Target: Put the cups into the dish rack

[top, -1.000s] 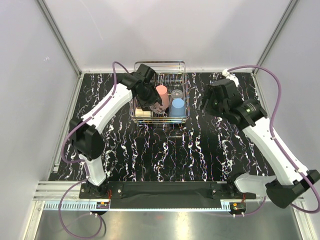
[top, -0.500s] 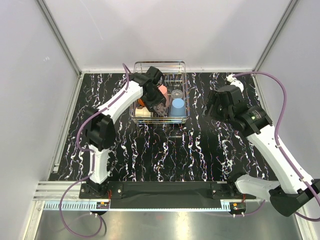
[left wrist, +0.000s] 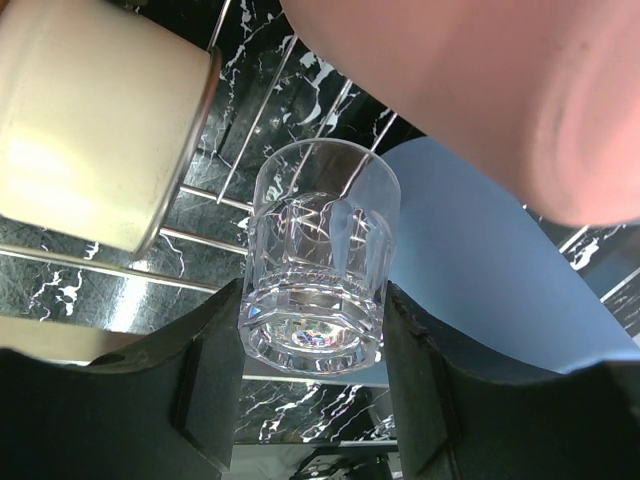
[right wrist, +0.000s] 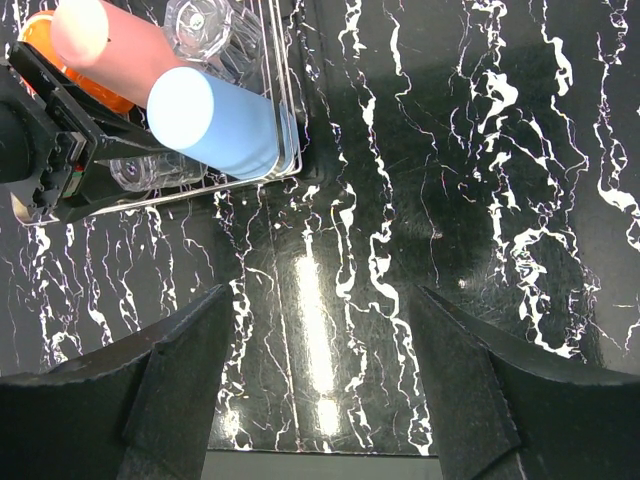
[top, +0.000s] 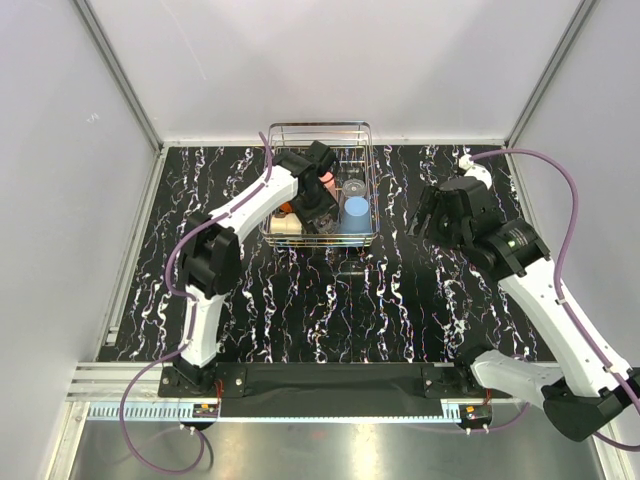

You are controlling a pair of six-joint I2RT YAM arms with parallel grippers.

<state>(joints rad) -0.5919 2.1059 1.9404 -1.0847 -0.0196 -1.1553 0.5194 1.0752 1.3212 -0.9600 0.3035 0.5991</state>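
Over the rack [top: 320,127], the left gripper [left wrist: 312,325] pinches a clear glass [left wrist: 318,250] beside the blue cup [left wrist: 480,260], while the right gripper [right wrist: 320,300] hangs spread above the table [right wrist: 450,200] to the right.

Glossy clear glass [left wrist: 315,270], chrome wire rack [top: 320,135]

No writing, label, brand, number or sign can be read in any view. The clear faceted glass [left wrist: 318,260], the light blue cylindrical cup [right wrist: 215,122] and the cream cup with a metal rim [left wrist: 95,120] show only plain surfaces.
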